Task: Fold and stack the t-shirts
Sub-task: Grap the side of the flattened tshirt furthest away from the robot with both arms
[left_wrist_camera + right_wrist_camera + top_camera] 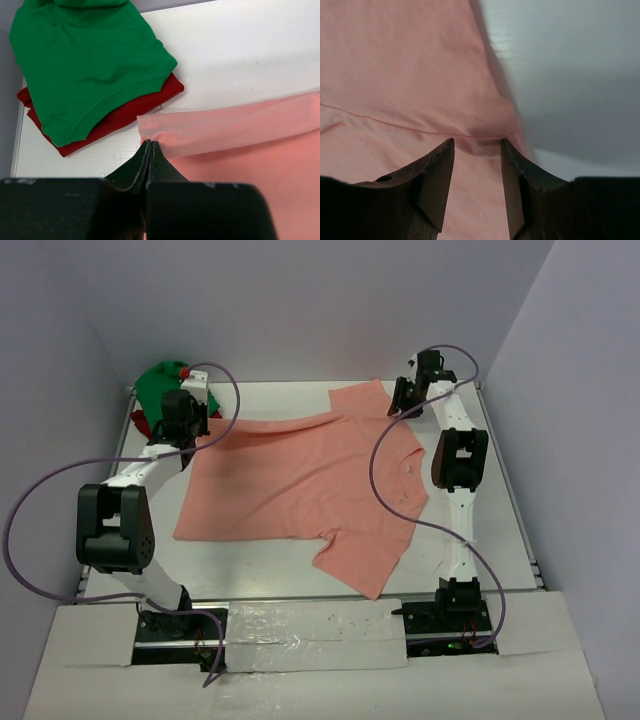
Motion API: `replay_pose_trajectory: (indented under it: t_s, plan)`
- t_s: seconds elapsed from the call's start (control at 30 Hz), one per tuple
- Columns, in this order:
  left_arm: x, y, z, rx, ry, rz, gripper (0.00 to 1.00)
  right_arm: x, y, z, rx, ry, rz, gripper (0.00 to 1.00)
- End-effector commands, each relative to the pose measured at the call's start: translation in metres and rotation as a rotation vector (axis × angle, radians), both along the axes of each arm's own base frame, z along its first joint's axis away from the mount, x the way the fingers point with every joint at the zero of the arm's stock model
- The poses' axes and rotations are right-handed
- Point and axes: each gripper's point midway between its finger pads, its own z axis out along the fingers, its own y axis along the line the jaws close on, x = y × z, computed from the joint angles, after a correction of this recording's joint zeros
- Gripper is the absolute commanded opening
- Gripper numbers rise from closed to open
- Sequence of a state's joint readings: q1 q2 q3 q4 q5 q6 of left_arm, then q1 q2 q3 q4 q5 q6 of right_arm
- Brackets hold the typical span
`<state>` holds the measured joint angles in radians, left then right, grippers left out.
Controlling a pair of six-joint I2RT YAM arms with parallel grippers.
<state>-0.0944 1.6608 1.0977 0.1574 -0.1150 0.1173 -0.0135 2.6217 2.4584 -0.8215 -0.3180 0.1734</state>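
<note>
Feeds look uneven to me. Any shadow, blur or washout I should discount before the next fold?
Top external: even, soft light, sharp, no glare on the salmon-pink shirt. Left wrist: the left gripper is dark and blurred close to the lens; the green shirt is crisp; the pink edge looks pale. Right wrist: broad grey shadow on the table; right gripper soft-focused.

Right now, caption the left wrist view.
Shut left gripper at corner of soft salmon-pink t-shirt; bright green t-shirt atop dark red t-shirt.
</note>
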Motion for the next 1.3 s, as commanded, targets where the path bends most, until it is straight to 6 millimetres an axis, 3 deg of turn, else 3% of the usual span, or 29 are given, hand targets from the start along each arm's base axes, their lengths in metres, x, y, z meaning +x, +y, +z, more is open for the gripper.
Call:
replay_pose_trajectory:
  t_s: [0.0,0.03,0.13,0.17,0.33,0.43,0.53,0.57,0.67,1.0,1.27]
  plan:
    - [0.002,0.0,0.043,-0.021,-0.1,-0.005,0.0,-0.002,0.009,0.004,-0.107,-0.024,0.049,0.5]
    - [0.002,0.0,0.043,-0.021,-0.1,-0.005,0.0,-0.002,0.002,0.006,-0.187,-0.035,0.039,0.51]
    - [0.002,0.0,0.041,-0.022,-0.095,-0.008,0.0,-0.004,0.014,0.014,-0.34,-0.075,0.109,0.52]
    - [0.003,-0.001,0.042,-0.024,-0.098,-0.009,0.0,-0.003,0.009,0.017,-0.419,-0.092,0.121,0.52]
    - [0.004,-0.002,0.042,-0.031,-0.099,-0.011,0.0,-0.006,0.022,0.019,-0.49,-0.105,0.16,0.48]
    - [0.003,-0.002,0.04,-0.034,-0.098,-0.013,0.0,-0.008,0.022,0.015,-0.495,-0.097,0.164,0.34]
    - [0.002,-0.001,0.038,-0.03,-0.096,-0.011,0.0,-0.011,0.02,0.012,-0.501,-0.085,0.174,0.02]
    - [0.001,-0.001,0.036,-0.03,-0.093,-0.013,0.0,-0.012,0.02,0.012,-0.508,-0.086,0.176,0.0]
    - [0.0,-0.002,0.033,-0.031,-0.09,-0.016,0.0,-0.013,0.01,0.014,-0.55,-0.091,0.16,0.0]
    - [-0.012,0.001,0.017,-0.025,-0.059,-0.026,0.0,-0.015,-0.036,0.049,-0.648,-0.156,0.068,0.0]
    - [-0.026,0.009,-0.005,-0.017,-0.013,-0.027,0.0,-0.022,-0.049,0.066,-0.639,-0.169,0.048,0.0]
